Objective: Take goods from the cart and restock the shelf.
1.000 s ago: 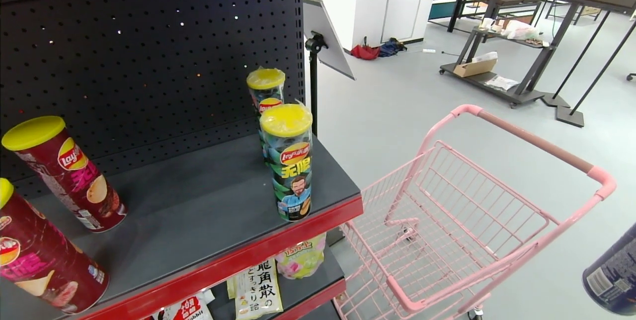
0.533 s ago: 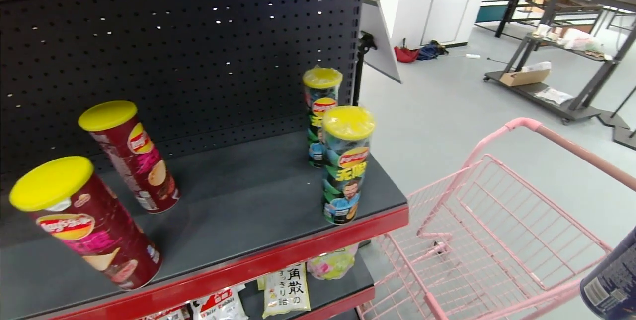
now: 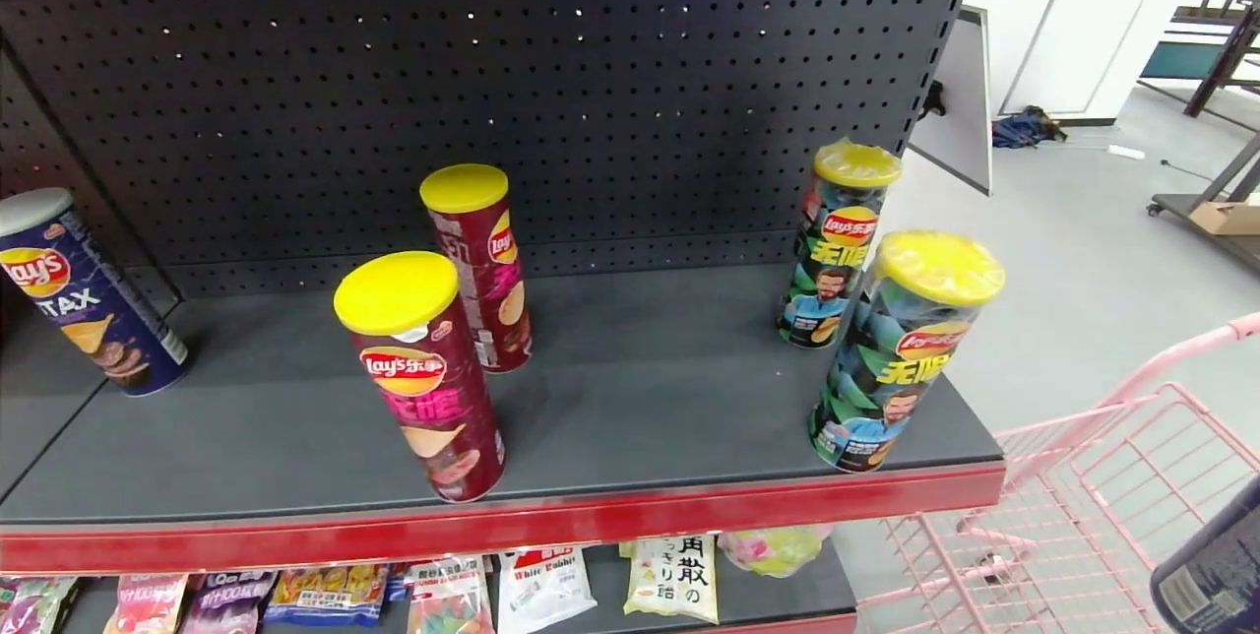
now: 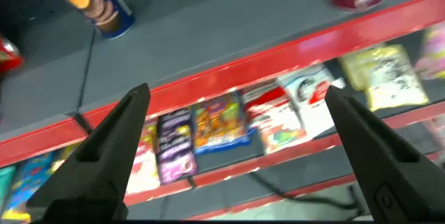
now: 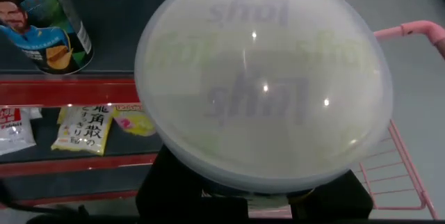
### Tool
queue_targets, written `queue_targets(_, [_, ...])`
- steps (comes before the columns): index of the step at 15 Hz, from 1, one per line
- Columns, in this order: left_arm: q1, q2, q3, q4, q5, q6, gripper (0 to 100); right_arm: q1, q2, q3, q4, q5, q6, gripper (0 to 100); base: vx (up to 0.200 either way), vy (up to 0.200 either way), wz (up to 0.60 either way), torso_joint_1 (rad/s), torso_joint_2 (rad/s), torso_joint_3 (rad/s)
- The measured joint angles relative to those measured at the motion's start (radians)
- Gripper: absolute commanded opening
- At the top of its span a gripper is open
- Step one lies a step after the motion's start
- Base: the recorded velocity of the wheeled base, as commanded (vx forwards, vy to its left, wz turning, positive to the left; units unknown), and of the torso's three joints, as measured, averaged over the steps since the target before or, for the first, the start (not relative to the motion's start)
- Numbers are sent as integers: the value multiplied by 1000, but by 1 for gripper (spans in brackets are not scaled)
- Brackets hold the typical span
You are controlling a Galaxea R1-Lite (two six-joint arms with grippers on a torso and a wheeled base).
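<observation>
A dark blue chips can hangs at the lower right of the head view, beside the pink cart. My right gripper is shut on it, and its clear lid faces the right wrist camera and hides the fingers. The shelf board carries two red cans, two green cans at its right end, and one blue can at the far left. My left gripper is open and holds nothing, in front of the shelf's red edge.
Snack bags fill the lower shelf under the red edge. A black pegboard backs the shelf. Bare board lies between the red cans and the green cans. A white board on a stand is past the shelf's right end.
The head camera has swung left, so the shelf fills the picture and the blue can at the far left has come into view. The held can stays at the lower right corner.
</observation>
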Motion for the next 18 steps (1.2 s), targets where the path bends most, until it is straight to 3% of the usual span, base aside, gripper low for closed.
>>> queue_targets(7, [0,-20,16,3,14,14,100,2,-117,53,10,24,3,0,-86,-57,0,0,2,-2])
queue_targets(9, [2,-33,25,1,13,50,100,4,-148,74,13,22,3,0,0,0,0,0,0,0])
queue_targets(18, [-1,-74,33,2,10,53,100,1,-177,87,10,25,3,0,0,200,0,8,5,3])
